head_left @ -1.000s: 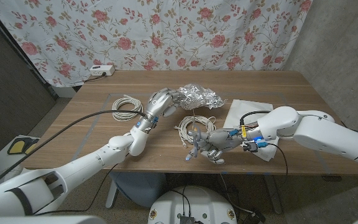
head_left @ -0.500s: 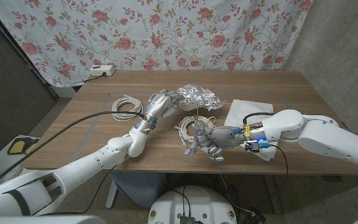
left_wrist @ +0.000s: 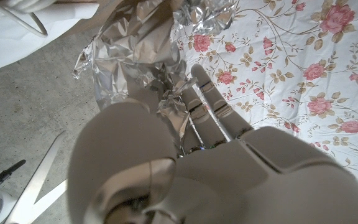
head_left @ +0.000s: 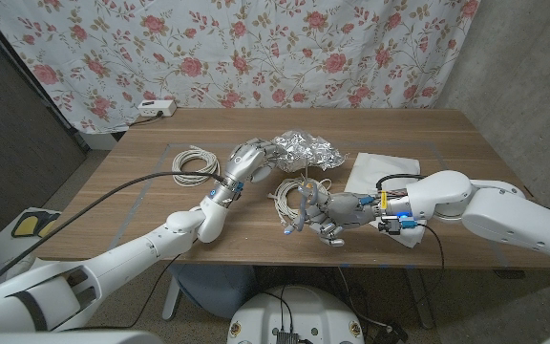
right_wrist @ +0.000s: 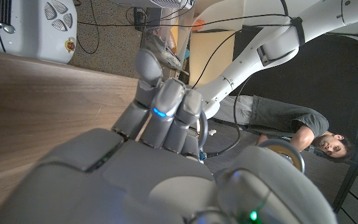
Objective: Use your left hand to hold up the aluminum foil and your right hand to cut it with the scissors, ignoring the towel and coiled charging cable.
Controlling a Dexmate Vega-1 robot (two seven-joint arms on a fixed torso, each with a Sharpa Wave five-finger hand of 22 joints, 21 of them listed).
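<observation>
While the left hand (head_left: 247, 159) grips the crumpled aluminum foil (head_left: 304, 149) and holds it above the wooden table (head_left: 141, 201), the right hand (head_left: 332, 212) holds the scissors (head_left: 297, 203) below it.

Foil sits toward the table's far middle, bunched in the left hand's fingers. Scissors point up toward the foil, over a coiled white cable (head_left: 292, 199). A second coiled cable (head_left: 195, 162) lies beside the left arm, and a white towel (head_left: 378, 174) lies by the right arm.

Floral curtain (head_left: 256, 57) behind wooden table (head_left: 141, 205) — grey wall (head_left: 514, 67) right.
</observation>
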